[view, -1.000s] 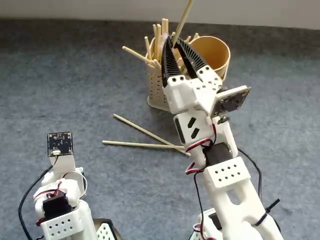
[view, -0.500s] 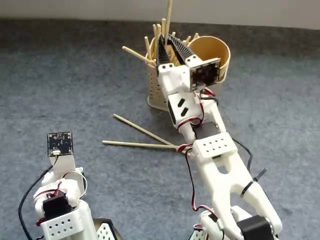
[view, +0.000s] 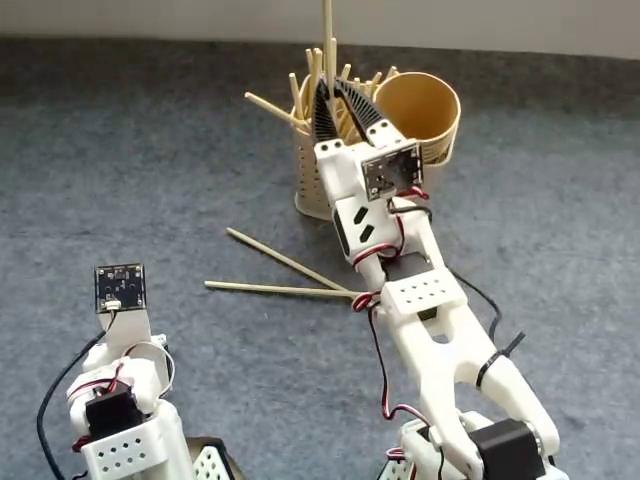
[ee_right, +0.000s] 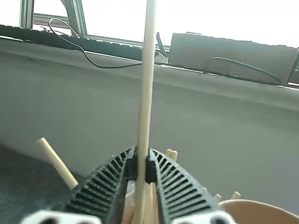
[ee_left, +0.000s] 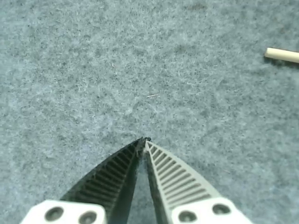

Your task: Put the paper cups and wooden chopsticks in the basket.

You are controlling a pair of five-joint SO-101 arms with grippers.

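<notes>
My right gripper (view: 331, 93) hangs over the cream slatted basket (view: 313, 185) at the back of the table, shut on a wooden chopstick (view: 327, 30) that stands upright through its tips (ee_right: 142, 161). Several chopsticks (view: 300, 95) lean in the basket, and a stack of tan paper cups (view: 425, 110) sits in its right side. Two loose chopsticks (view: 285, 275) lie on the grey carpet in front of the basket. My left gripper (ee_left: 144, 140) is shut with nothing in it, close above bare carpet at the near left, with a chopstick end (ee_left: 282, 55) off to one side.
Grey carpet (view: 150, 170) covers the table. A pale wall runs along the far edge behind the basket. The left arm's base (view: 120, 400) stands at the front left, the right arm (view: 440, 340) stretches from the front right toward the basket.
The right gripper has turned at the wrist and shifted slightly left over the basket, bringing the held chopstick from a rightward lean to upright. The left arm has not moved.
</notes>
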